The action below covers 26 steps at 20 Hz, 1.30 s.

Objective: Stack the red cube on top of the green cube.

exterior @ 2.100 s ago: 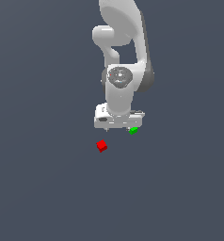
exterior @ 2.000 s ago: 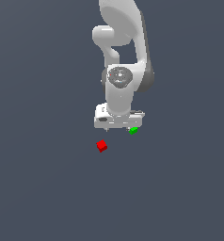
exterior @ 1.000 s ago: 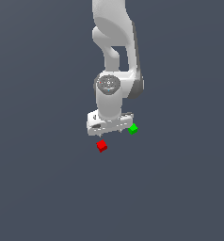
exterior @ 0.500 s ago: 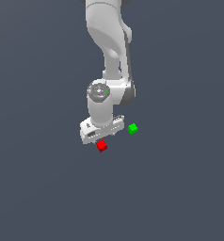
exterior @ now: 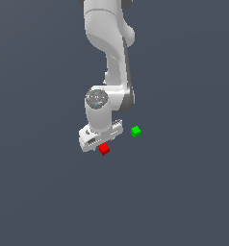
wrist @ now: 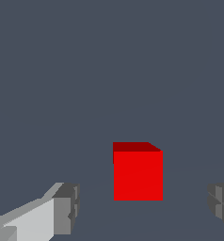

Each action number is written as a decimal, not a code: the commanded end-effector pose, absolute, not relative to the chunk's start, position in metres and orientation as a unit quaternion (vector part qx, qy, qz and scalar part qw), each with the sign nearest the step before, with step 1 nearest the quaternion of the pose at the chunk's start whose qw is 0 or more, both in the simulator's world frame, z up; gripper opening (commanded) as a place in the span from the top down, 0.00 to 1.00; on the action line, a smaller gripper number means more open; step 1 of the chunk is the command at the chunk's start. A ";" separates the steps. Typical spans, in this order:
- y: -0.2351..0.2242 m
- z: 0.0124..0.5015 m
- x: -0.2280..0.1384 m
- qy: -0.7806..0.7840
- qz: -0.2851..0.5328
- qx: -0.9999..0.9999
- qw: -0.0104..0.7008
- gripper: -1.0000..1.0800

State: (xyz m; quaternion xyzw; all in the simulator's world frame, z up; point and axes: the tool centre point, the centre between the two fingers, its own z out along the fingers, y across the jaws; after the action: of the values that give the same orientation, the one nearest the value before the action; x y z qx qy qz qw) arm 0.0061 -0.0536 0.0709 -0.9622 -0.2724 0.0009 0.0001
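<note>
Two small cubes lie on the plain dark grey floor, which shows no edge or corner in either view. Going from the exterior view's left to its right, the white Panda arm [exterior: 109,53] comes down from the top of the picture and ends in the gripper [exterior: 100,141], whose white body hangs low over the floor and is turned at a slant. Just beside it, peeping out from under its lower edge, sits the red cube [exterior: 104,149]; whether the two touch cannot be told from this view. Further toward the exterior view's right and a little farther back, the green cube [exterior: 135,131] rests on the floor by itself, near the red one but clearly apart from it and from the gripper. In the wrist view the red cube [wrist: 138,172] stands squarely upright on the floor between the two grey fingertips [wrist: 66,208], with open floor on both sides of it. The jaws are spread wide, well clear of the cube's faces, and grip nothing.
</note>
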 end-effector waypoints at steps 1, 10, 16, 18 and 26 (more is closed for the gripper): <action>-0.054 0.070 0.007 -0.277 0.000 -0.961 0.000 0.04; -0.054 0.054 0.007 -0.276 0.000 -0.961 0.000 0.04; -0.054 0.026 0.007 -0.277 0.000 -0.961 0.000 0.04; -0.054 0.022 0.007 -0.278 0.000 -0.961 0.000 0.04; -0.054 0.020 0.008 -0.278 0.000 -0.961 0.000 1.00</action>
State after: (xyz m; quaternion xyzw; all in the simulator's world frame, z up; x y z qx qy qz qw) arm 0.0076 -0.0544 0.0202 -0.9607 -0.2776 0.0002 0.0000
